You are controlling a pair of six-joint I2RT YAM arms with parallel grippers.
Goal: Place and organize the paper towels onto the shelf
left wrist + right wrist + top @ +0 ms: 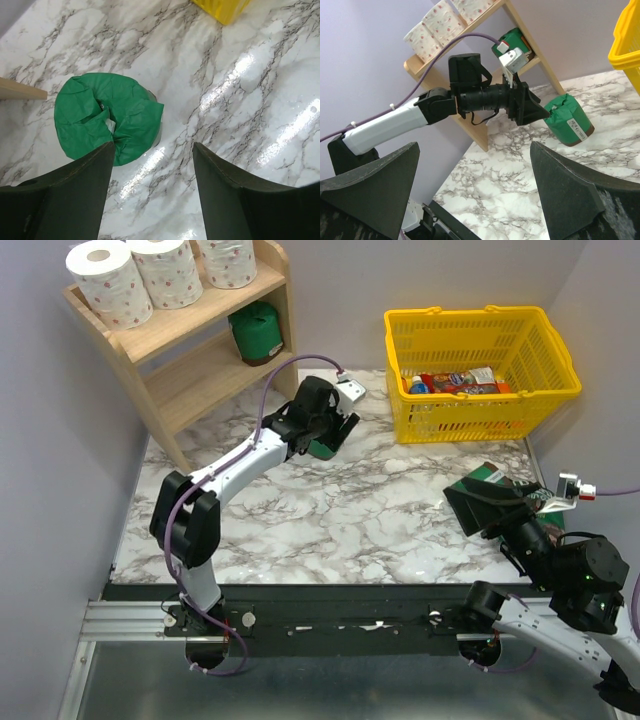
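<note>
The wooden shelf point(175, 340) stands at the back left. Three white spotted paper towels point(165, 272) stand on its top tier and one green roll point(257, 332) on its lower tier. Another green roll point(322, 449) stands on the marble table right of the shelf; it also shows in the left wrist view point(107, 117) and the right wrist view point(567, 120). My left gripper point(338, 432) hovers just above and beside this roll, open and empty point(152, 150). My right gripper point(478, 508) is open and empty at the right front point(474, 145). A third green roll is out of view.
A yellow mesh basket point(480, 390) with snack packets stands at the back right. A flat dark green packet point(492, 478) lies beside my right gripper. The shelf's foot point(20, 90) is close to the left of the roll. Purple walls close in both sides.
</note>
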